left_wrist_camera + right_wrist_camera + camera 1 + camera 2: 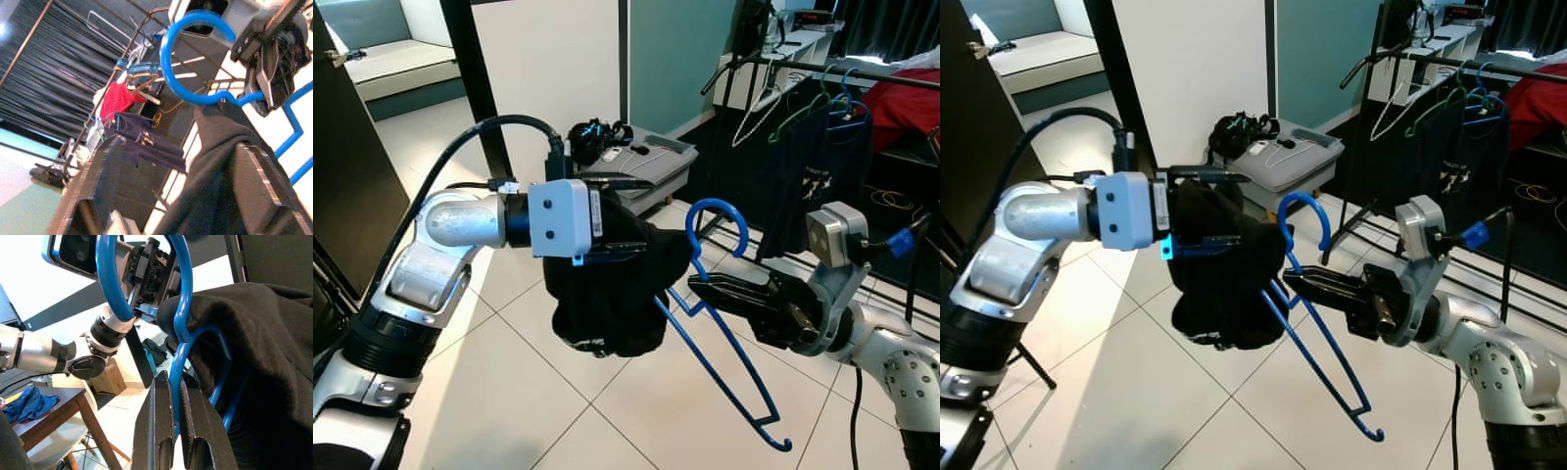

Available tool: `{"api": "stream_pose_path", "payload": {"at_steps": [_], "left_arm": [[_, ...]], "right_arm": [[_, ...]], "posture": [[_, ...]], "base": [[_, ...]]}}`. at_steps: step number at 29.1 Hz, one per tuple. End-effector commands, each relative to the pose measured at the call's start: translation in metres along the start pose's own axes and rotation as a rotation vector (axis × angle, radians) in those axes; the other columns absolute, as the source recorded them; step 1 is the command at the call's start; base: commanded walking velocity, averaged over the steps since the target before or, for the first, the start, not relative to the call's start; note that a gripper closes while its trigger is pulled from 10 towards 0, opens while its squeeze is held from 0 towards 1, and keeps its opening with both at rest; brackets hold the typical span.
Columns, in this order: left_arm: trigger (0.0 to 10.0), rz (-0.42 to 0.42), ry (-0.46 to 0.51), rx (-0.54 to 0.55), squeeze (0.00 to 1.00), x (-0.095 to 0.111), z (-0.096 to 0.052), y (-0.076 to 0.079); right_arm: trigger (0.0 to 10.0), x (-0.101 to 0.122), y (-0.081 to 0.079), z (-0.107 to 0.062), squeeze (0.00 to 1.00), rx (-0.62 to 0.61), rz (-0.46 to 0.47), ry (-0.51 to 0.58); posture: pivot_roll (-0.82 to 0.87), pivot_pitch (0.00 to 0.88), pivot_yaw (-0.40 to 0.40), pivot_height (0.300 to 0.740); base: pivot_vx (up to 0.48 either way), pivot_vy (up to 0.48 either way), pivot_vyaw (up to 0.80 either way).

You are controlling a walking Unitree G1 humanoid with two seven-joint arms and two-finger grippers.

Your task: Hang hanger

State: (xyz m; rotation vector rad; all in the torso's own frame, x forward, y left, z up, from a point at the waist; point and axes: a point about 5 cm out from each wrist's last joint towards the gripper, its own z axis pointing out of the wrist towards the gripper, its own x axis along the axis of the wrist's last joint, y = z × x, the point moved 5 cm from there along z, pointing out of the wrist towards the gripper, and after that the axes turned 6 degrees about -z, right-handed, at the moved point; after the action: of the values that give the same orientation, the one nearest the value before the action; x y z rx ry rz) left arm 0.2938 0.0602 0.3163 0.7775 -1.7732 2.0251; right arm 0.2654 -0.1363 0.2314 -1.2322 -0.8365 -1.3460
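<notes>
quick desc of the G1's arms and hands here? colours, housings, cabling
Both arms are silver metal with black ribbed joint collars. The left hand sits behind a white boxy housing with small screws and a side label; a thick black cable loops over that arm. The right hand has long black fingers, a grey camera block on its wrist, and a black cable with a blue connector.

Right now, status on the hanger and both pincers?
Right pincer shut on blue hanger just below its hook. Left pincer open at black garment draped on the hanger. Clothes rail ahead to the right, not reached, already crowded with hangers.
</notes>
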Motion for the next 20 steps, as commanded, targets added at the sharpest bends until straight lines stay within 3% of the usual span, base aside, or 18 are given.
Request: {"api": "stream_pose_path", "payload": {"at_steps": [1,2,4,5,7,9,11,12,14,15,16,18,19,20], "left_arm": [[10.0,0.011,0.025,-0.023,1.00,0.008,0.000,0.002],[10.0,0.051,0.012,0.010,1.00,0.010,-0.004,-0.007],[10.0,0.051,0.012,0.010,1.00,0.010,-0.004,-0.007],[10.0,0.096,-0.017,0.050,1.00,0.010,-0.010,-0.018],[10.0,0.096,-0.017,0.050,1.00,0.010,-0.010,-0.018],[10.0,0.179,-0.111,0.131,1.00,0.006,-0.025,-0.042],[10.0,0.185,-0.162,0.153,1.00,0.003,-0.031,-0.049],[10.0,0.147,-0.225,0.142,0.84,-0.005,-0.036,-0.050],[10.0,0.115,-0.264,0.129,0.84,-0.010,-0.039,-0.050],[10.0,0.036,-0.358,-0.001,0.00,-0.024,-0.048,-0.028],[10.0,0.036,-0.358,-0.001,0.00,-0.024,-0.048,-0.028],[10.0,-0.068,-0.454,-0.164,0.00,-0.038,-0.060,0.001],[10.0,-0.125,-0.438,-0.211,0.00,-0.038,-0.061,0.012],[10.0,-0.125,-0.438,-0.211,0.00,-0.038,-0.061,0.012]], "right_arm": [[10.0,0.015,-0.005,0.004,0.00,0.029,-0.064,0.046],[10.0,0.015,-0.005,0.005,0.00,0.029,-0.064,0.049],[10.0,0.015,-0.005,0.005,0.00,0.029,-0.064,0.049],[10.0,0.016,-0.005,0.006,0.00,0.029,-0.065,0.052],[10.0,0.016,-0.005,0.006,0.00,0.029,-0.065,0.052],[10.0,0.014,-0.006,0.007,0.00,0.030,-0.059,0.047],[10.0,0.012,-0.006,0.007,0.00,0.031,-0.056,0.039],[10.0,0.010,-0.007,0.008,0.00,0.031,-0.054,0.032],[10.0,0.008,-0.007,0.008,0.00,0.030,-0.053,0.028],[10.0,0.007,-0.006,0.009,0.00,0.029,-0.053,0.027],[10.0,0.007,-0.006,0.009,0.00,0.029,-0.053,0.027],[10.0,0.007,-0.006,0.009,0.00,0.028,-0.054,0.027],[10.0,0.008,-0.006,0.009,0.00,0.028,-0.056,0.036],[10.0,0.008,-0.006,0.009,0.00,0.028,-0.056,0.036]], "posture": [[-0.07,0.000,0.037,0.740],[-0.07,0.000,0.038,0.740],[-0.07,0.000,0.038,0.740],[-0.07,0.000,0.037,0.740],[-0.07,0.000,0.037,0.740],[-0.07,0.000,0.037,0.740],[-0.07,0.000,0.036,0.740],[-0.07,0.000,0.036,0.740],[-0.07,0.000,0.036,0.740],[-0.06,0.000,0.037,0.740],[-0.06,0.000,0.037,0.740],[-0.06,0.000,0.039,0.740],[-0.06,0.000,0.040,0.740],[-0.06,0.000,0.040,0.740]], "base": [[0.000,0.000,0.00],[0.000,0.000,0.00],[0.000,0.000,0.00],[0.000,0.000,0.00],[0.000,0.000,0.00],[0.000,0.000,0.00],[0.000,0.000,0.00],[0.000,0.000,0.00],[0.000,0.000,0.00],[0.000,0.000,0.00],[0.000,0.000,0.00],[0.000,0.000,0.00],[0.000,0.000,0.00],[0.000,0.000,0.00]]}}
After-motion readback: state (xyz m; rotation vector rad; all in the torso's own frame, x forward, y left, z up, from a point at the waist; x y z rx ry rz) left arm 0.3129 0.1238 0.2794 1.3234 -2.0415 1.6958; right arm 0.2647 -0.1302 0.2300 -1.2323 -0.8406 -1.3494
